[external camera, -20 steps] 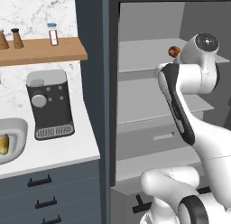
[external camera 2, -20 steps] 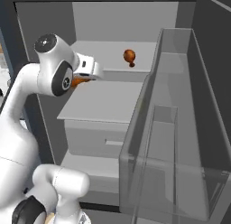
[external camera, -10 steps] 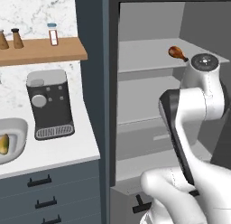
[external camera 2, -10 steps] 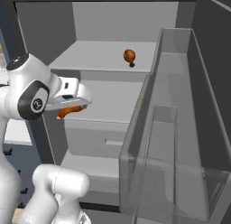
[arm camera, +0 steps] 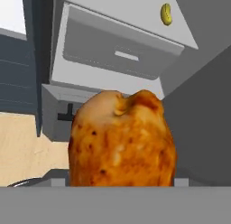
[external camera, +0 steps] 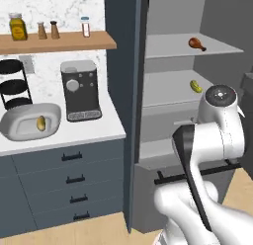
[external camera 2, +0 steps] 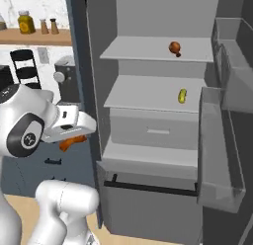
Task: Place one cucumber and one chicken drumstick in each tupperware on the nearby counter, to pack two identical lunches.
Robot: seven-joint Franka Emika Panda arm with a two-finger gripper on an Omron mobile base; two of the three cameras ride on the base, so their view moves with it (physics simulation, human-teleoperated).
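Observation:
My gripper (external camera 2: pixel 74 138) is shut on a glossy orange-brown chicken drumstick (external camera 2: pixel 68 144), held in front of the open fridge, left of its shelves. In the hand view this drumstick (arm camera: pixel 122 142) looms large and hides my fingertips. A second chicken drumstick (external camera: pixel 196 42) (external camera 2: pixel 174 47) lies on the top fridge shelf. One cucumber (external camera: pixel 196 86) (external camera 2: pixel 182 96) (arm camera: pixel 166 14) rests on the middle shelf. On the white counter (external camera: pixel 84 133) at left sits a light-grey tupperware (external camera: pixel 17 129) with another cucumber (external camera: pixel 41 123) inside.
A coffee machine (external camera: pixel 80 90) stands on the counter beside the tupperware, a black wire rack (external camera: pixel 12 83) behind it. A wooden shelf (external camera: pixel 59 40) carries jars. The fridge door (external camera 2: pixel 222 140) stands open at right, and the bottom fridge drawer (external camera 2: pixel 148 194) juts out.
The cameras have pulled back from the fridge, so the whole scene has shifted. My gripper has come out of the fridge with the drumstick, swinging down and to the left.

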